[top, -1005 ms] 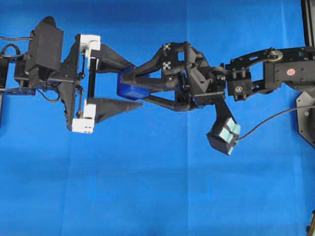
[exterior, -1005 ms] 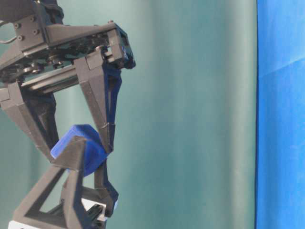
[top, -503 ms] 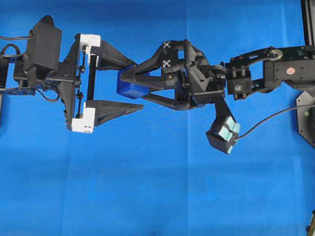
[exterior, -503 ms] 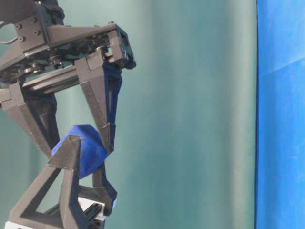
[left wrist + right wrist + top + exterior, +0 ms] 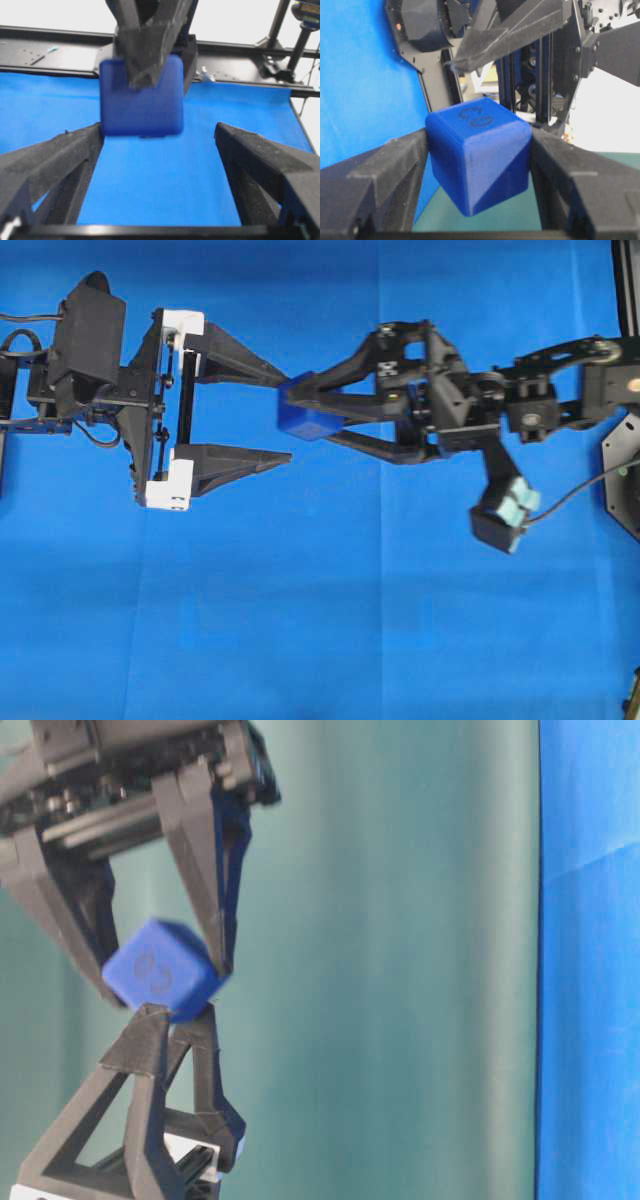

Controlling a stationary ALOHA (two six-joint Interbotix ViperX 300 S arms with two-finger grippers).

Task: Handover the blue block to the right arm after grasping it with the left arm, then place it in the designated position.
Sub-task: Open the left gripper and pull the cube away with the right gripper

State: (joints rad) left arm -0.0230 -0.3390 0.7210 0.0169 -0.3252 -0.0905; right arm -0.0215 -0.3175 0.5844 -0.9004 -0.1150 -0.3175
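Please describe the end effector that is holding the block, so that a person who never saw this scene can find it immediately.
Over the blue cloth, two arms meet near the middle. The all-black right end effector reaches in from the right and grips the small dark-blue cube between two pointed fingers. Unlike the open left end effector, it has no white plastic brackets.

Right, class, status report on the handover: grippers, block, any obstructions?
Left gripper open, jaws wide, empty. Right gripper shut on the blue block, held in the air above the blue cloth. Block just off the left fingertips; nothing in the way.
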